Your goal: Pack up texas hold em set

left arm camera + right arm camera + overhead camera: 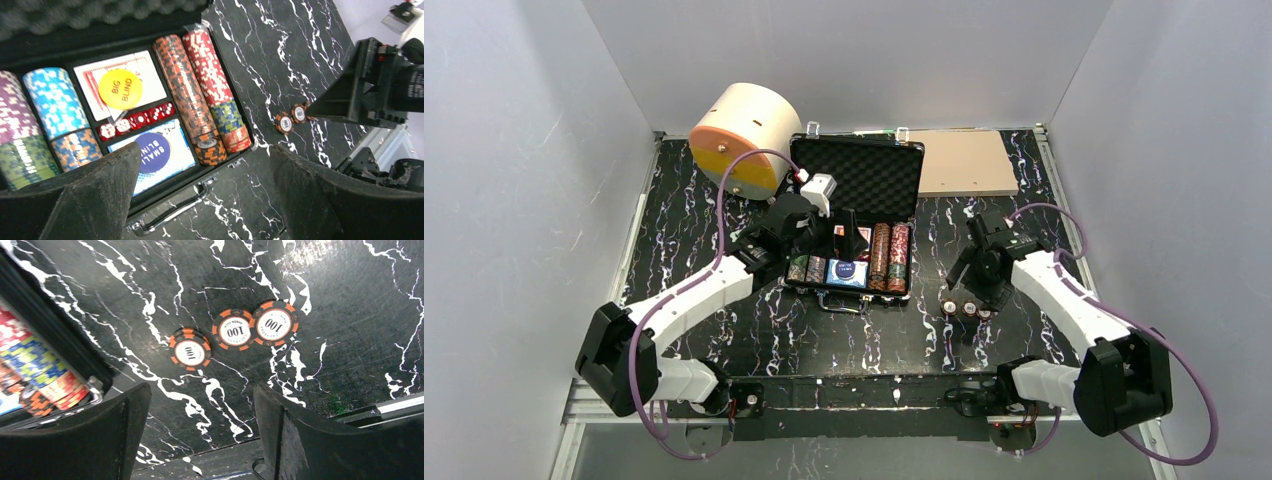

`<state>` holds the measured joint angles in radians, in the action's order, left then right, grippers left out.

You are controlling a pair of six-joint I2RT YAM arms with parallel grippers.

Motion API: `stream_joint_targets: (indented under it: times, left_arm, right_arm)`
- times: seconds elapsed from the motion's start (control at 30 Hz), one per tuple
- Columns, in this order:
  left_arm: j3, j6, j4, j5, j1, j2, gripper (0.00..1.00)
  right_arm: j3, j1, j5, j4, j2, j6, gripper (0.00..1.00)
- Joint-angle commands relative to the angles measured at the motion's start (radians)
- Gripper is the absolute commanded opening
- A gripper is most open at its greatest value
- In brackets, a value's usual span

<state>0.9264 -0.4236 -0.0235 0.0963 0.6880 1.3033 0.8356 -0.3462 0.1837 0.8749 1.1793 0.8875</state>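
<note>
While most of the set already sits in the open briefcase (864,175) at the middle of the top view, with chip rows (185,85), card decks (147,75), dice (137,120) and blind buttons (120,89) in place, some orange chips (234,330) lie on the table (874,340) right of it. My right fingers (75,440) hang above them, apart and empty. My left fingers (90,200) stand wide open over the case, holding nothing. I judge these chips and the lid remain.
</note>
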Motion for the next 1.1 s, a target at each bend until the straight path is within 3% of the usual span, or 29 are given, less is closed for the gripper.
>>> stream_joint_targets:
  times: [0.0,0.3,0.57,1.07]
  left_arm:
    - [-0.068,-0.058,-0.090,0.054,-0.005,-0.069,0.98]
    - [-0.085,-0.056,-0.067,0.024,-0.005,-0.079,0.98]
    - [-0.102,-0.087,-0.091,0.010,-0.004,-0.091,0.98]
    - [-0.110,-0.080,-0.079,0.018,-0.004,-0.096,0.98]
  right_arm:
    - [-0.042,-0.001,-0.008,-0.027,0.043,0.027,0.85]
    - [-0.046,-0.021,-0.082,-0.098,0.213,0.101,0.83]
    - [-0.037,-0.028,-0.003,-0.054,0.270,0.198,0.79]
    - [0.021,-0.033,0.002,-0.089,0.387,0.215,0.75]
